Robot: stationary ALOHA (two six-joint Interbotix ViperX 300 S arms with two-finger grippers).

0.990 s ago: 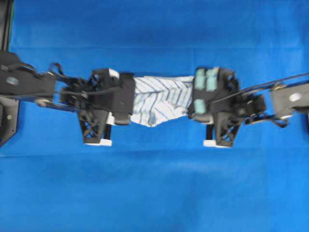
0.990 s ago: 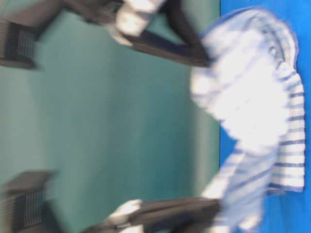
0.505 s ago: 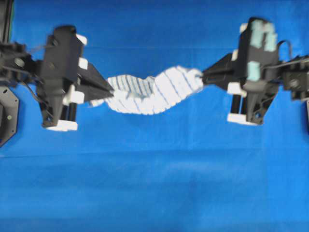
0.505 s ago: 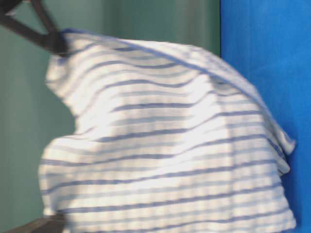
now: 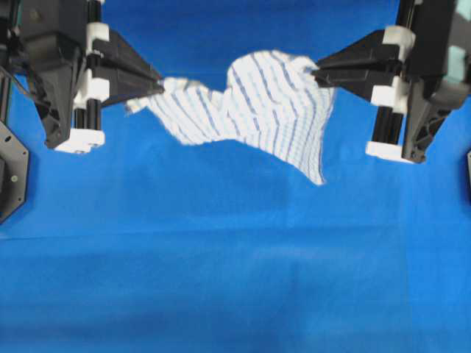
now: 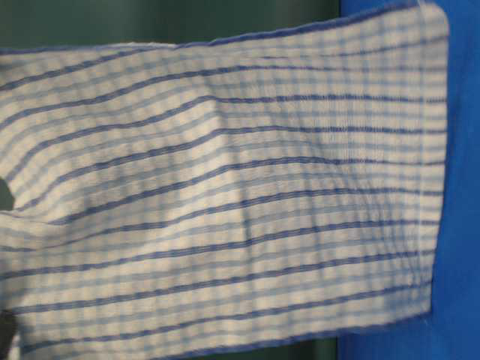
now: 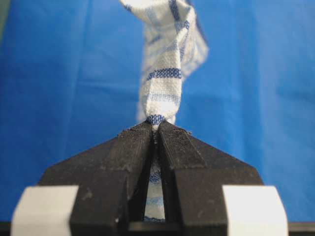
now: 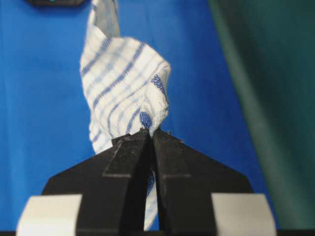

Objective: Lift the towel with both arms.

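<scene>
Here my two arms sit at the upper corners of the overhead view, each with its pointed tip turned inward toward the middle of the frame. My left jaws [image 5: 156,82] reach in from the upper left, my right jaws [image 5: 321,73] from the upper right, and the two are well apart.

Between them hangs the towel [image 5: 257,107], white with thin blue stripes, spread across the upper middle of the frame above the blue desk [image 5: 235,279] cloth. One end narrows to a twisted corner that runs into my left jaws; the other end bunches at my right jaws, and from there a loose flap droops toward the lower right.

Both pairs of jaws are pressed tight on the fabric. In the left wrist view a rolled strip of towel rises straight out of the pinched tips at lower centre. In the right wrist view a fuller wad bulges just above the tips.

In the table-level view the towel fills nearly the whole frame.
</scene>
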